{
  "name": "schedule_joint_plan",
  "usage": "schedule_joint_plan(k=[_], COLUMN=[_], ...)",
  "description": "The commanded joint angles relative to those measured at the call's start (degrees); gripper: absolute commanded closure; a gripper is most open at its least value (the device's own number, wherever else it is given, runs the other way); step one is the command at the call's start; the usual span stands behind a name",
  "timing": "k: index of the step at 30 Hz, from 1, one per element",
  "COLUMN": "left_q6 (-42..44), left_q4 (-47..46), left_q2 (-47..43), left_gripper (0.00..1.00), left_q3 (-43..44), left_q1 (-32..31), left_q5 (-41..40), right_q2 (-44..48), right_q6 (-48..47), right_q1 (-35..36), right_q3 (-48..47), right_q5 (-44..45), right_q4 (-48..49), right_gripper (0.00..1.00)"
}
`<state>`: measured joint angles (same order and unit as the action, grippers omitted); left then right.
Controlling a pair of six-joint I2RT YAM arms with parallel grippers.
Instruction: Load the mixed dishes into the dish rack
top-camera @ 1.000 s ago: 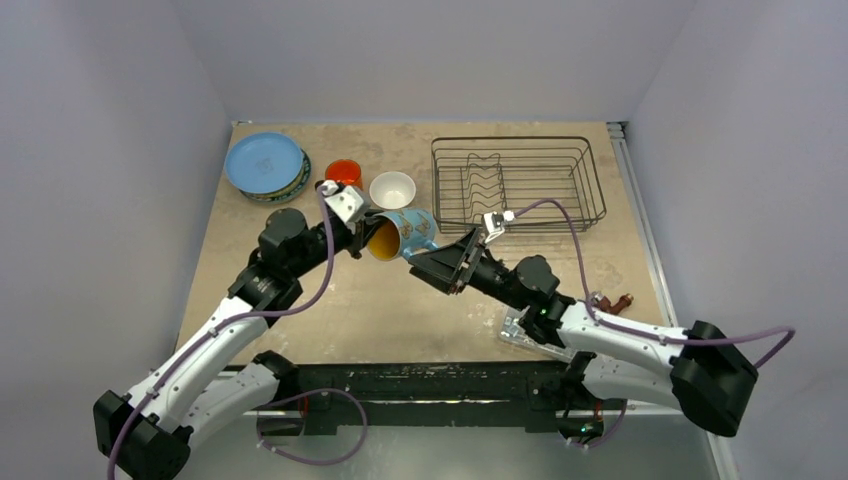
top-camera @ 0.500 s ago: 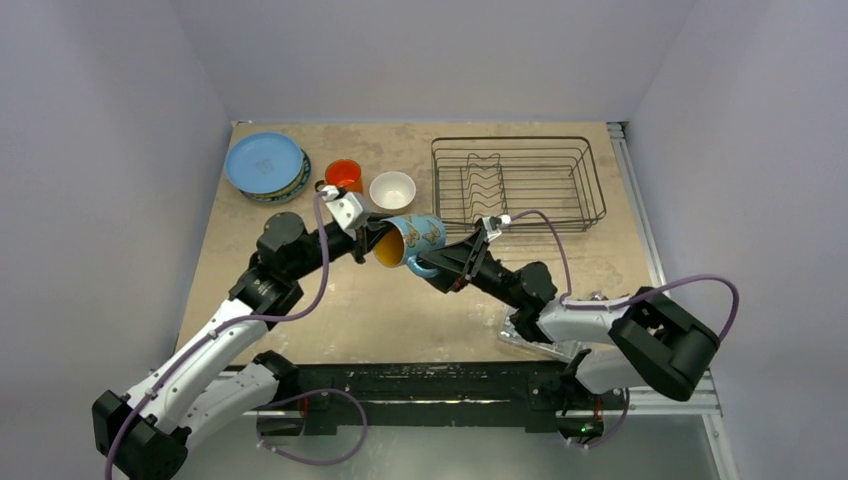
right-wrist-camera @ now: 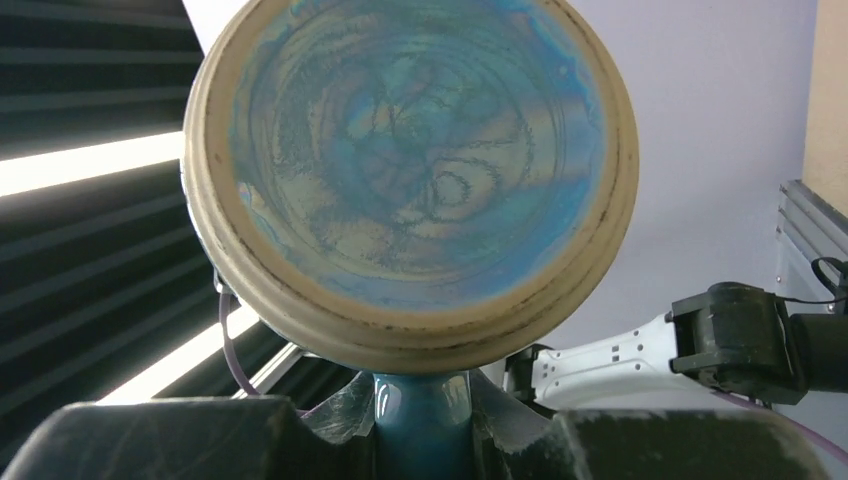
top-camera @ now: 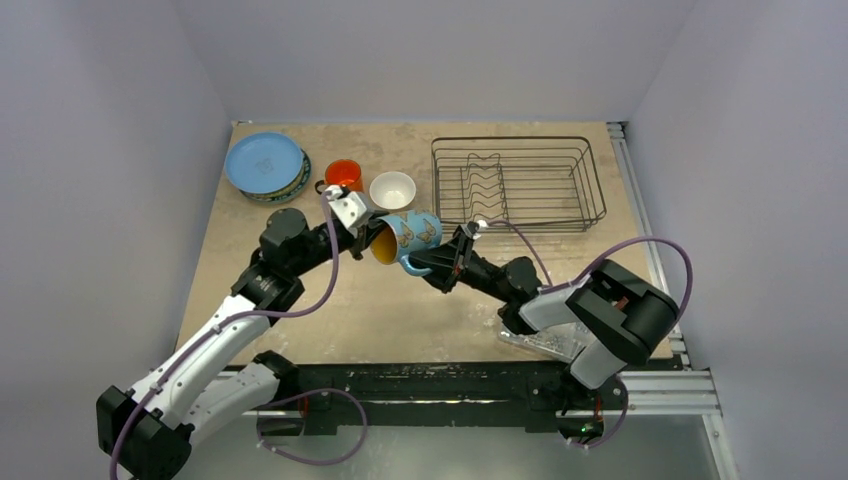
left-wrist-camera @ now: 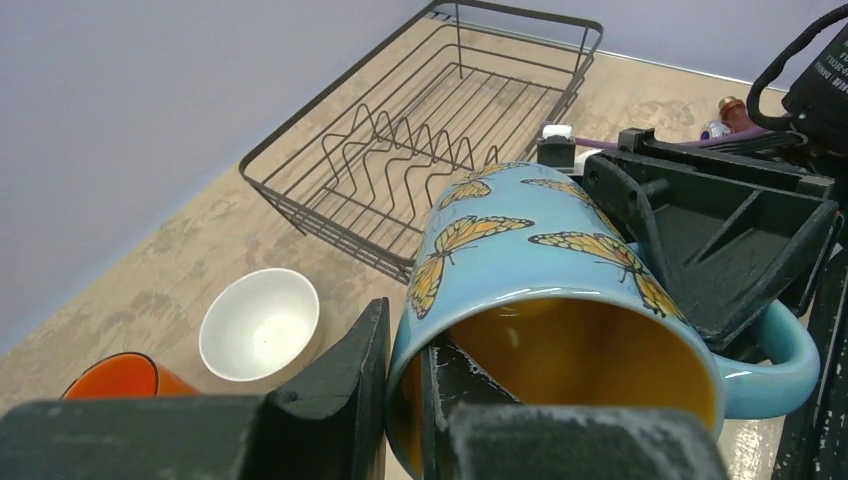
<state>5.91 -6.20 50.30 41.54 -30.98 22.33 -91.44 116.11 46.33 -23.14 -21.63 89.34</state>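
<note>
While the light-blue mug is held tilted above the tabletop, its rim is pinched by the closed left pincer. Its handle is clamped between the right pincer's fingers, near the dish rack.

Beige mottled worktop, stone-like finish. Plain pale lavender-grey walls on three sides: left wall, back wall, right wall. Aluminium rail along worktop's right edge. Black frame bar at near edge. Even, soft light. Dark slatted surface with bright strips in right wrist view.
</note>
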Motion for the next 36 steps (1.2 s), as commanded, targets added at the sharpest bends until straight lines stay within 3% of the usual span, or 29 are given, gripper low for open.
schedule_joint_plan(k=[1, 4, 6, 9, 10, 12, 14, 18, 19, 21, 23, 25, 27, 30, 36], left_q6=[-4.7, -5.2, -6.3, -7.1, -7.1, -7.1, -6.6, -4.5, -4.2, -4.2, -4.3, -4.1, -4.2, -4.9, -5.2], left_q4=[-8.3, -8.1, -6.9, -7.0, -8.0, -8.3, -6.5, -5.0, -4.0, 0.1, 4.5, 5.9, 6.0, 8.5, 8.3], left_q2=[-0.3, -0.1, 0.0, -1.1, -1.6, -2.2, -3.3, -5.2, -5.1, -4.4, -3.2, -2.4, -1.9, -2.0, -1.5], left_gripper=[1.00, 0.97, 0.72, 0.25, 0.14, 0.05, 0.01, 0.00, 0.00, 0.01, 0.04, 0.05, 0.06, 0.07, 0.08], left_q3=[2.6, 2.7, 3.5, 2.7, 2.1, 1.8, 2.4, 2.1, 2.8, 5.3, 7.8, 8.7, 9.1, 10.0, 10.0], left_q1=[-2.6, -2.7, -2.7, -2.8, -2.7, -2.7, -2.7, -2.7, -2.7, -2.7, -2.8, -2.7, -2.7, -2.7, -2.8], left_q5=[7.8, 2.5, -2.3, -7.7, -9.4, -12.9, -16.3, -25.7, -28.2, -32.7, -35.1, -36.3, -36.5, -35.1, -34.4], right_q2=[-1.5, 1.9, 4.2, 6.7, 7.2, 8.7, 11.5, 25.4, 30.0, 39.7, 45.9, 46.3, 43.6, 36.1, 25.6], right_q6=[-3.4, -6.9, -9.3, -10.8, -10.9, -11.7, -13.3, -21.2, -24.7, -35.3, -46.8, -52.8, -56.0, -58.5, -61.4], right_q1=[0.5, 0.3, 0.2, -0.2, -0.8, -2.7, -4.9, -9.8, -10.6, -11.4, -11.5, -11.4, -11.6, -11.6, -11.6], right_q3=[-0.8, 1.6, 2.8, 5.1, 6.0, 8.2, 10.0, 9.6, 8.4, 2.6, -7.5, -20.9, -30.2, -41.7, -56.3], right_q5=[2.1, 4.7, 6.3, 8.7, 9.3, 10.2, 10.0, 8.4, 8.4, 11.4, 21.6, 32.9, 44.7, 57.6, 76.9], right_q4=[16.4, 15.7, 13.7, 10.4, 10.7, 11.5, 8.3, -12.4, -20.5, -46.8, -74.3, -95.8, -109.7, -122.8, -130.9], right_gripper=[1.00, 1.00, 1.00, 1.00, 1.00, 1.00, 1.00, 1.00, 1.00, 1.00, 1.00, 1.00, 1.00, 1.00, 1.00])
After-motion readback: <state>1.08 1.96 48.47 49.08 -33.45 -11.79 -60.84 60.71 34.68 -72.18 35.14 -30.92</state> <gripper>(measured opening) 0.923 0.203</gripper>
